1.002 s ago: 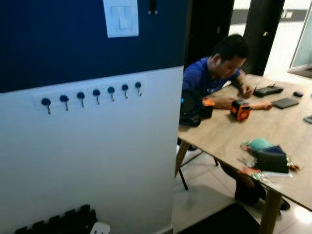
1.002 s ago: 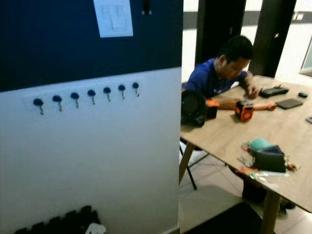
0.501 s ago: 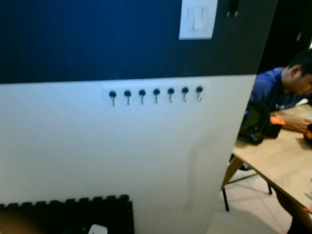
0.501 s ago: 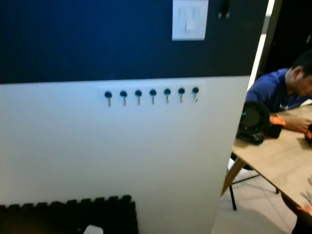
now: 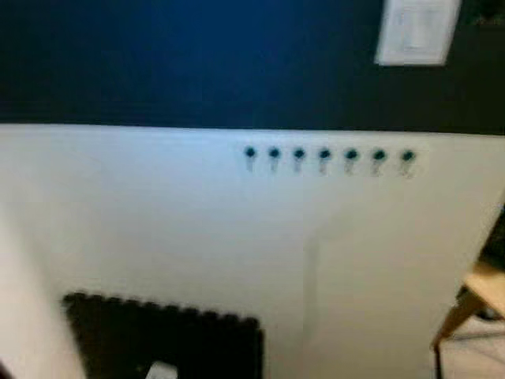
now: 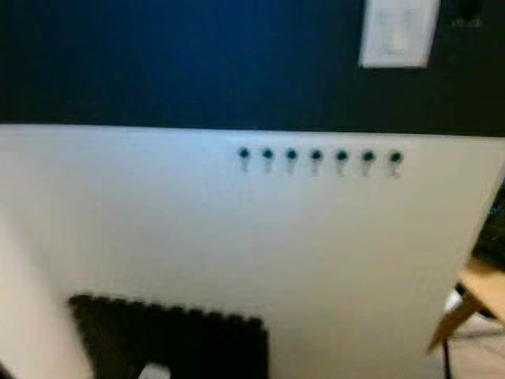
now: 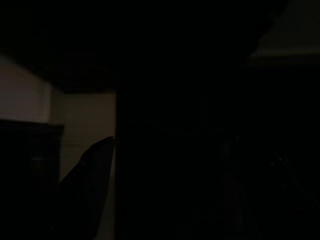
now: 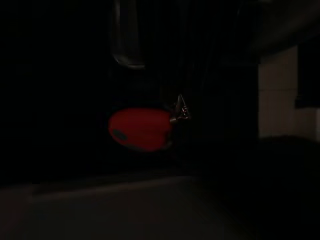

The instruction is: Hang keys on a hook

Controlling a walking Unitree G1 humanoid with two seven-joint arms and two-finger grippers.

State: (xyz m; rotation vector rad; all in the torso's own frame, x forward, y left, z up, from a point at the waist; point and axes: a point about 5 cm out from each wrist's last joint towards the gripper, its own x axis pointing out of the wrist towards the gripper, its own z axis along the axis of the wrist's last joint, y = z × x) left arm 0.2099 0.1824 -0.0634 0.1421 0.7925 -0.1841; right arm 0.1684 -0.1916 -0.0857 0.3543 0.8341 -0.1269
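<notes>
From the left eye I'm looking at a wall that is dark blue above and white below, and the picture is smeared with motion blur. A row of hooks (image 5: 325,157) — seven dark knobs on a pale strip — sits just under the colour line, right of centre. They are at a height a raised arm should reach, which I take to be why they are the target. A light switch plate (image 5: 417,30) hangs on the blue part above the rightmost hooks. Low down, a black foam mat (image 5: 166,339) leans against the wall, and a corner of the wooden desk (image 5: 483,286) pokes in at the right edge.

The right eye gives the same scene, with the hooks bare (no keys on any of them that I can make out).

The left wrist camera is nearly black. I make out one dark finger (image 7: 87,185) against a paler surface, and I cannot tell how its jaws stand; that arm seems to hang idle.

The right wrist camera is also dark, but a red key fob (image 8: 141,129) with a glint of metal ring (image 8: 180,112) dangles there — most likely carried low for the walk. The grip itself is lost in shadow, so I cannot tell how the jaws are set.
</notes>
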